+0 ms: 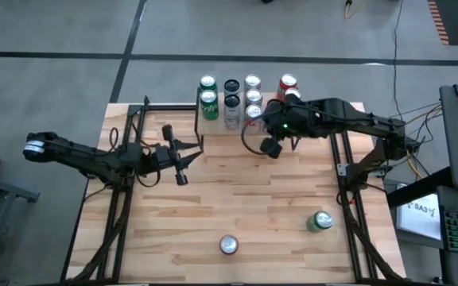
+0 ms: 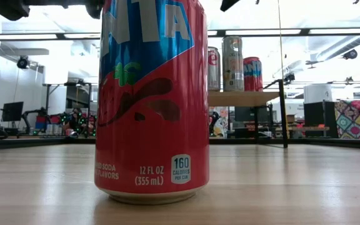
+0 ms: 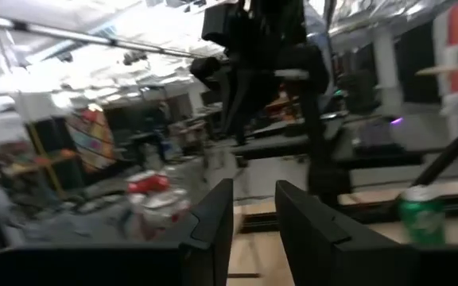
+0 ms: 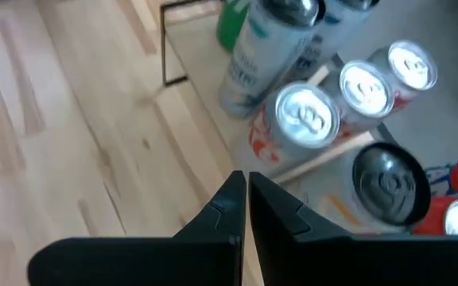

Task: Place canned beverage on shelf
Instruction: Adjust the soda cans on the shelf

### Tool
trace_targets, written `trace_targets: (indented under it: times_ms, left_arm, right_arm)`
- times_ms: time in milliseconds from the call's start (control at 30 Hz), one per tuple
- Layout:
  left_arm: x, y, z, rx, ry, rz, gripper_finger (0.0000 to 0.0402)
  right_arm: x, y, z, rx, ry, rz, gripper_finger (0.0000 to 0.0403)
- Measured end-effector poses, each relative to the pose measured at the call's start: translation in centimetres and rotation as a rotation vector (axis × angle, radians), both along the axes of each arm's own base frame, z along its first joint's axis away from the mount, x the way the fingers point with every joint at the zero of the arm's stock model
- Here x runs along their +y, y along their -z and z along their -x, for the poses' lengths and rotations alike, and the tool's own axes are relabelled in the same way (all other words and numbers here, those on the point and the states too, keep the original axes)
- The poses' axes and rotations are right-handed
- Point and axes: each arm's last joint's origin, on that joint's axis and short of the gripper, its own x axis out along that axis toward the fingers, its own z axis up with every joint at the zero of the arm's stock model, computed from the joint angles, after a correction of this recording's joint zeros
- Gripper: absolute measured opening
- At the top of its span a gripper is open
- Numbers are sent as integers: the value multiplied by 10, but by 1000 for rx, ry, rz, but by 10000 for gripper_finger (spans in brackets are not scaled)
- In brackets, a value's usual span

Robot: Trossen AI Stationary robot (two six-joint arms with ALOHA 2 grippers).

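The right gripper (image 4: 243,208) has its two dark fingers pressed almost together with nothing between them, and it hangs just in front of the shelf (image 1: 213,125), at the side where the red cans (image 1: 287,84) stand. Judging by that empty, narrow pinch so close to the row, it looks to be done with a can there, or lined up beside the row rather than on any one can.

From the wrist, the silver-topped cans (image 4: 307,117) sit close-packed in lines on the light board, with a black can (image 4: 390,184) beside them and green cans (image 1: 208,101) at the far end. The packing leaves little spare room, so a new can probably has to go in upright and square.

The left gripper (image 1: 180,168) waits over the bare table (image 1: 277,206), left of centre, its fingers a narrow gap apart and empty.

Two cans are still off the shelf, standing near the table's front edge: a red can (image 1: 228,245) in the middle, which fills the low view, and a green can (image 1: 320,221) to its right. Both stand well apart from the shelf and from either gripper, so either would have to be fetched across the open table.
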Motion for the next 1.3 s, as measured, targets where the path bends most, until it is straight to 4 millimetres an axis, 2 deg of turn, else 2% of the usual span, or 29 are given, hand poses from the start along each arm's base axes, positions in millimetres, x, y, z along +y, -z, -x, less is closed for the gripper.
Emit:
trace_targets:
  times_ms: [267,467,767,900,1033,1300]
  left_arm:
    - [-18,4,2,-5,109,96,81]
    - [-28,13,-8,26,158,179,81]
    - [-31,15,-19,-44,143,174,81]
    - [-28,14,-17,-36,38,115,81]
    - [-24,3,-7,-22,-14,-53,80]
    - [3,-8,24,99,-85,-200,78]
  right_arm:
    - [14,20,22,-7,-106,-34,9]
    - [20,35,33,-68,-206,14,9]
    - [11,26,45,-195,-266,77,9]
    - [5,19,37,-286,-317,142,9]
    - [-7,14,19,-390,-323,204,9]
    - [-60,12,-19,-422,-124,186,9]
